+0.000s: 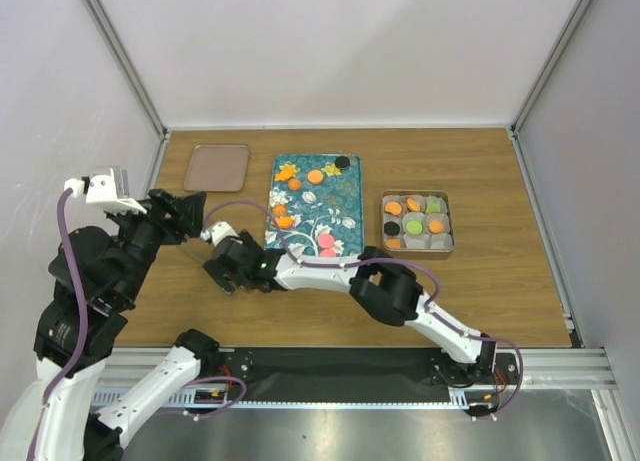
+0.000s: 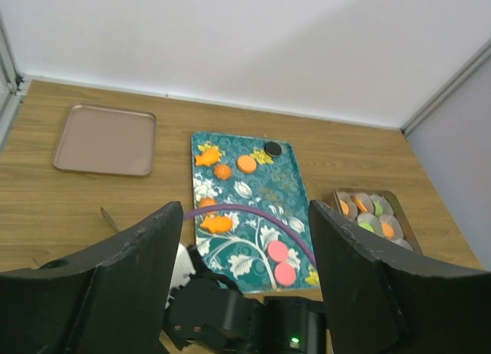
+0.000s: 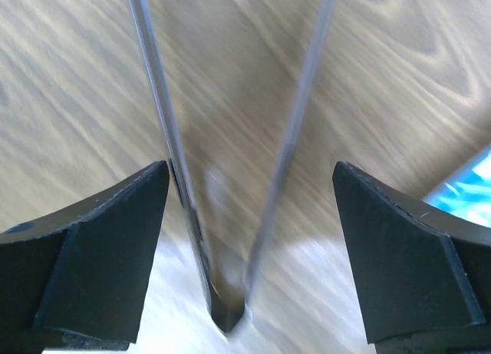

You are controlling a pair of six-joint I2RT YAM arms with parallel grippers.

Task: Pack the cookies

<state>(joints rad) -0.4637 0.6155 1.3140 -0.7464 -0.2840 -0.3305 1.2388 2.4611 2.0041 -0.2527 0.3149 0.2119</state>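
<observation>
right gripper (image 3: 251,170) wide astride tongs (image 3: 228,317), left gripper (image 2: 245,216) wide; tongs may be knocked askew if closed off-centre.

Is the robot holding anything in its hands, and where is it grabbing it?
Nothing is gripped. The left hand is open and empty. The right hand is open too, with metal tongs loose between its fingers.

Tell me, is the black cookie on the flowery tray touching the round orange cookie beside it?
Apart. The left wrist view shows a strip of teal tray between the black cookie and the orange cookie.
</observation>
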